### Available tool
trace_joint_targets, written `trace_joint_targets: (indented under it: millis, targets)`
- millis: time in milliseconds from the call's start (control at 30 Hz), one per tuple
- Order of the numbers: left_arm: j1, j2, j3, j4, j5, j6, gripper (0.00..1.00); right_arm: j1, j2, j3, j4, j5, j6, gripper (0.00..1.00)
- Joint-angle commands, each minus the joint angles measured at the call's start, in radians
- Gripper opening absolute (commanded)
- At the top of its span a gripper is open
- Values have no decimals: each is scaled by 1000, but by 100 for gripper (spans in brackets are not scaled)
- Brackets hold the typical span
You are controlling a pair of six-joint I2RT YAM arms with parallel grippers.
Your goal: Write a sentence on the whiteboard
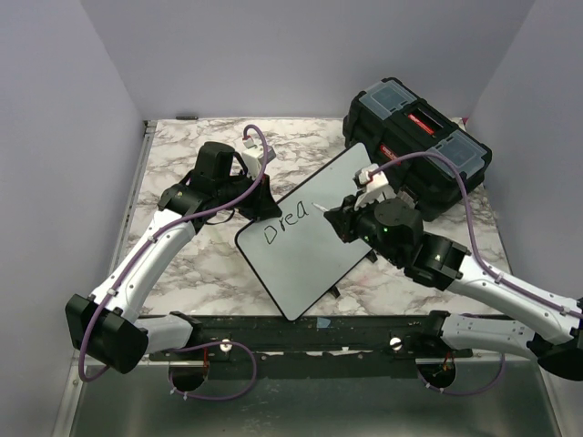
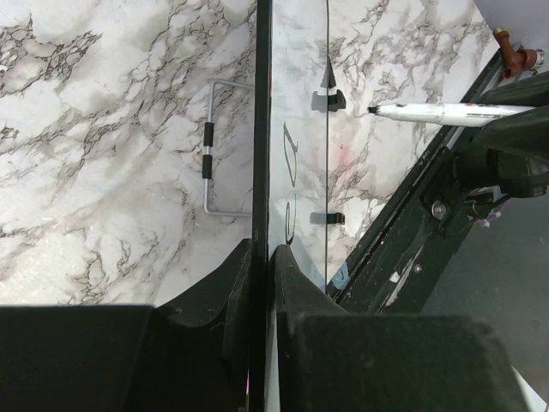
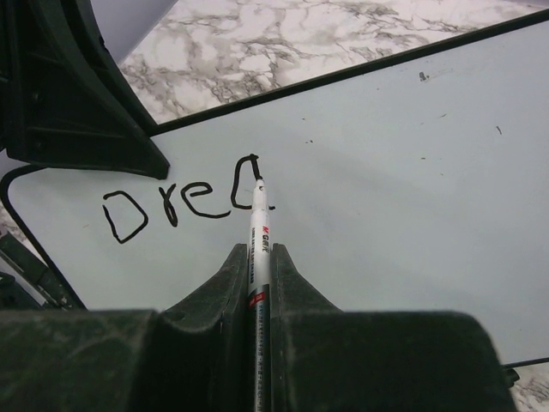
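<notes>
Whiteboard (image 1: 314, 250) sits angled in the middle of the marble table (image 1: 182, 264), its far corner just beside the black toolbox (image 1: 419, 137) at far right. The sentence (image 1: 284, 229) reads only "Drea", so plenty is left, I'd say. Left gripper (image 2: 262, 257) is clamped on the board's far-left edge, likely pinning it against the strokes. Right gripper (image 3: 257, 256) is squeezed tight on the marker (image 3: 258, 215), tip held off the board near the "a".
</notes>
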Motion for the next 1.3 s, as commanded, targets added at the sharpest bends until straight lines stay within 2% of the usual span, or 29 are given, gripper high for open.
trace_joint_targets:
  millis: [0, 733, 1267]
  targets:
    - [1, -34, 8, 80, -57, 55, 0, -1, 45, 33, 36, 19, 2, 1]
    - [0, -44, 3, 77, -60, 58, 0, -1, 173, 56, 84, 97, -14, 1]
    - [0, -45, 8, 75, -61, 58, 0, -1, 104, -49, 42, 71, 35, 1]
